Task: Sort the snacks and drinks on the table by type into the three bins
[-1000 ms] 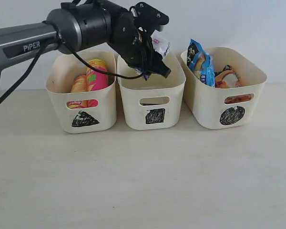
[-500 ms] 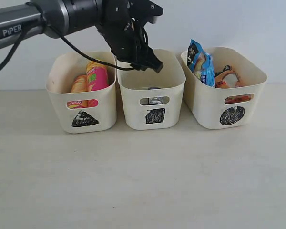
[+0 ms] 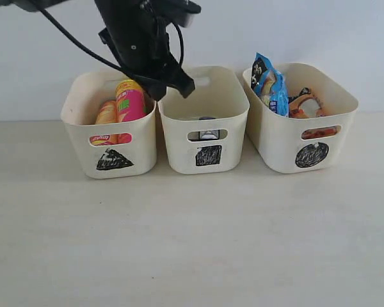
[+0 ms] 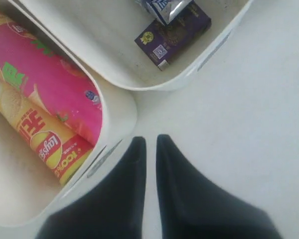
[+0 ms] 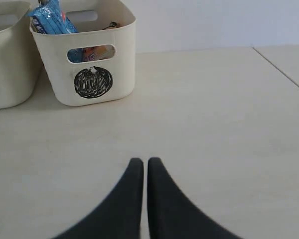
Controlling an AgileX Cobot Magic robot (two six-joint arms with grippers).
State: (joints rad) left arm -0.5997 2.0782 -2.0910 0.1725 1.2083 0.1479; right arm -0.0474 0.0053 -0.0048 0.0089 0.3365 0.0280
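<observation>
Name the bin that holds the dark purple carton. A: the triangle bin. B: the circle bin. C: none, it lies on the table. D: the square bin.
D: the left wrist view shows the dark purple carton lying in the tub next to the one with the pink chip tube, and that tub is the middle, square-marked bin.

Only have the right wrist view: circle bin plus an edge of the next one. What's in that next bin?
Observer: Two cartons lie on its floor: a dark purple carton and a white and blue carton.
Operator: Left hand?
Observer: The left hand is shut and empty, over the gap between the square bin and the triangle bin.
Operator: Triangle bin contents?
Observer: A pink tube and a yellow tube, side by side.
</observation>
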